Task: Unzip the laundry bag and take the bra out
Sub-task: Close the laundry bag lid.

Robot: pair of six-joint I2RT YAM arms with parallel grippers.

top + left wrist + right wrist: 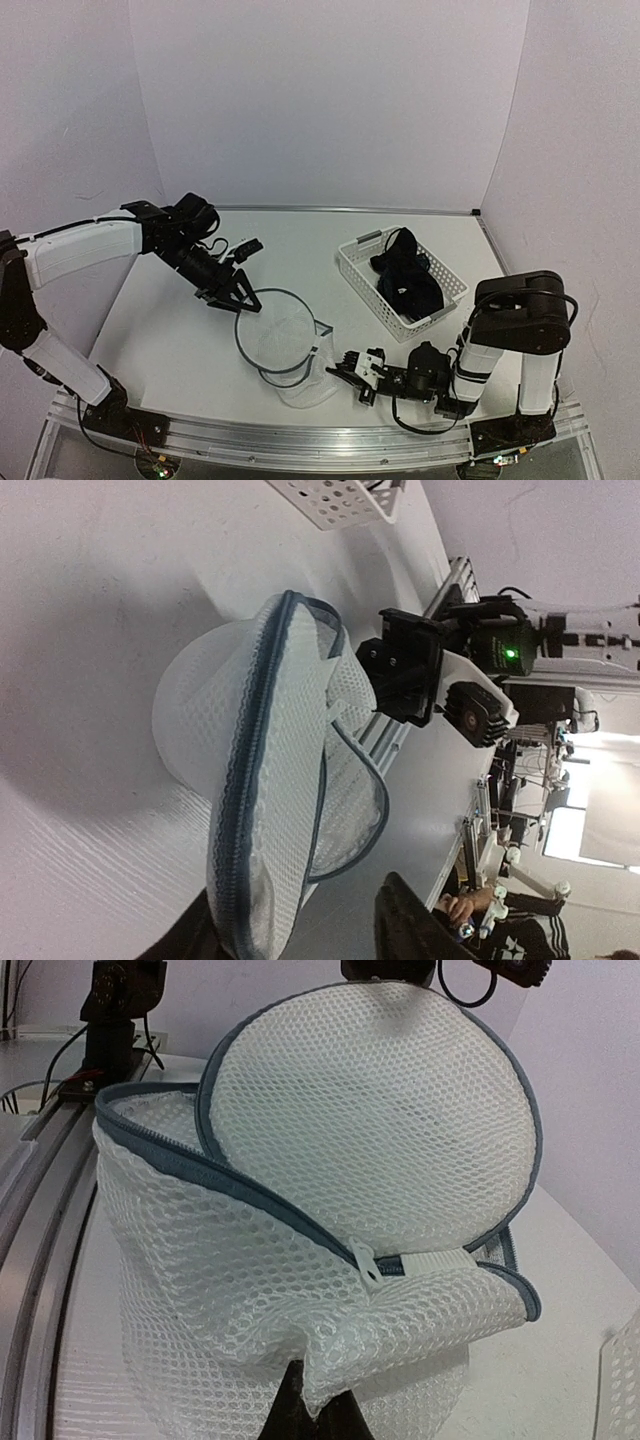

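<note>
top external view: the laundry bag (290,350) sits near the front middle of the white table (170,320), unzipped, its round lid panel (275,325) tipped up. the left gripper (245,300) reaches in from the left and meets the upper left rim of the lid. the right gripper (350,375) lies low on the table, just beside the bag's right side. the bra (408,278), dark and bunched, lies in a white perforated basket (365,290) well right of the bag, apart from both claws.

left wrist view: the bag (270,780) fills the middle, its grey zipper edge running between the left gripper's (295,920) two dark fingers (405,930). the fingers are spread, with bare table showing between the mesh and one of them. the right gripper (400,670) touches the bag's far side. a corner of the basket (340,505) shows at the top.

right wrist view: the bag (250,1260) stands open, its lid panel (380,1110) upright behind the opening. the right gripper (305,1405) is closed together on a fold of loose mesh at the bag's near edge, below the zipper pull (365,1265).
</note>
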